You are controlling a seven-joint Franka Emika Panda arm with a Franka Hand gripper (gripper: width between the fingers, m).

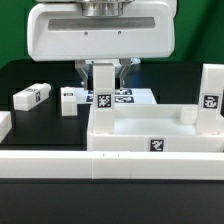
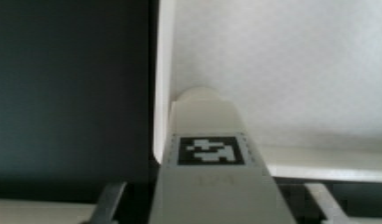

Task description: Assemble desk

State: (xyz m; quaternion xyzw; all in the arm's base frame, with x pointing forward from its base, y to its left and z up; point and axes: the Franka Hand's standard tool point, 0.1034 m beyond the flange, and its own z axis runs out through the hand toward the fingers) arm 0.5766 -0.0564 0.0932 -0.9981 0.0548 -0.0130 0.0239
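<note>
Desk top [image 1: 120, 140] lying on black bench [image 1: 30, 125] behind long rail [image 1: 60, 165]; upright leg [image 1: 102, 85] at its near corner toward exterior view's left, pinched between half-closed jaws.

Black table [image 1: 45, 130] beside desk top [image 1: 120, 142] seems free; legs [image 1: 32, 96] behind.

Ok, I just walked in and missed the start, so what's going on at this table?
The robot arm's gripper has its jaws closed on a white leg. It holds the leg upright over the near corner of the desk top, on the exterior view's left. A second leg stands upright by the top's right end. A third leg and a fourth leg lie loose on the black table further left.
</note>
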